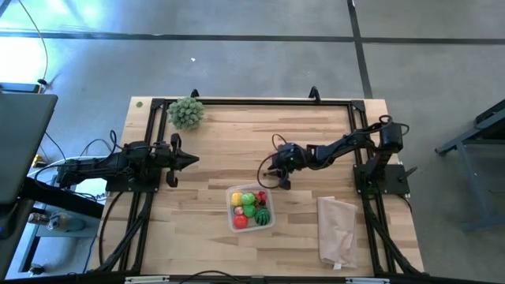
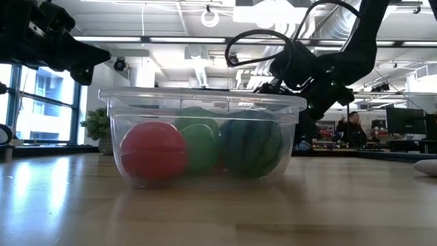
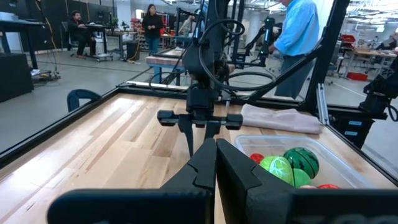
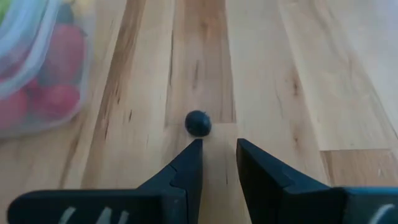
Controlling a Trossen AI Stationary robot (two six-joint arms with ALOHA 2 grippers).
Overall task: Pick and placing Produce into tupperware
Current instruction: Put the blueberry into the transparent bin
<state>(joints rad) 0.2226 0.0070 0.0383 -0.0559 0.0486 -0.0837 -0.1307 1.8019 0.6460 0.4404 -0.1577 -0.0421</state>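
tupperware (image 1: 251, 207) mid-table, right hand (image 1: 278, 177) just beside

Clear tupperware (image 1: 270, 222) on pale striped-grain wood table (image 1: 213, 150), red ball (image 2: 153, 152), plain green ball (image 2: 200, 145), dark-green striped watermelon ball (image 2: 251, 145) (stripes near black), yellow piece (image 1: 237, 197) at its 10 o'clock, grey-green bushy ball (image 1: 186, 113), pinkish bag (image 1: 337, 230), small dark blue-black ball (image 4: 198, 123)

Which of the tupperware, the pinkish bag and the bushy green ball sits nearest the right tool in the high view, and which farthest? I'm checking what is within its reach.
From the right tool:
1. Tupperware, just below it in the picture, toward the table's front edge.
2. Pinkish bag, farther right, near the front right corner.
3. Bushy green ball, far back left corner.
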